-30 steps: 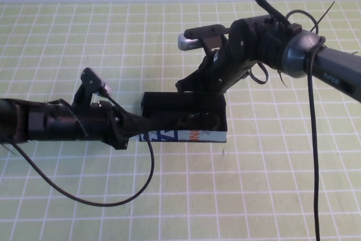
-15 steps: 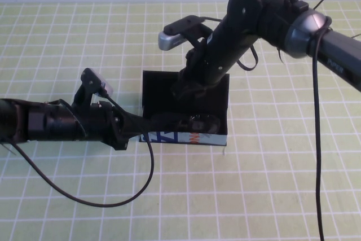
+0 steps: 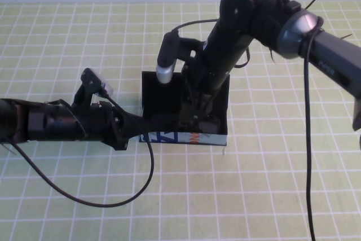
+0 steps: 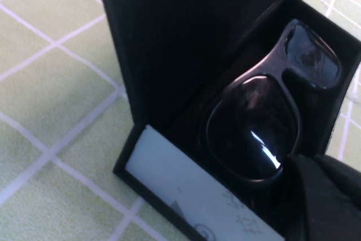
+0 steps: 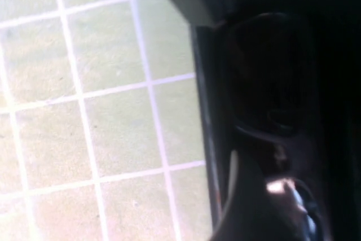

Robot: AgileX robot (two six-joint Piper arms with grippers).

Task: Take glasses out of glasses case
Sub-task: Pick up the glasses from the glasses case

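On the green gridded counter, the open case holds the glasses. From 9 o'clock, the left gripper is seen at its rim; the right gripper is lowered inside; neither grip can be told. The case could be dragged along.

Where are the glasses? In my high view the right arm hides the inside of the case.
Observer: The left wrist view shows the glasses lying in the case, both lenses facing up.
Operator: Is the right gripper near them?
Observer: Yes. In the right wrist view the right gripper is low inside the case, just over one lens. I cannot tell if it touches.
Operator: And the left gripper?
Observer: The left gripper is at the case's pale front wall, beside the nearer lens. The glasses are not lifted yet.
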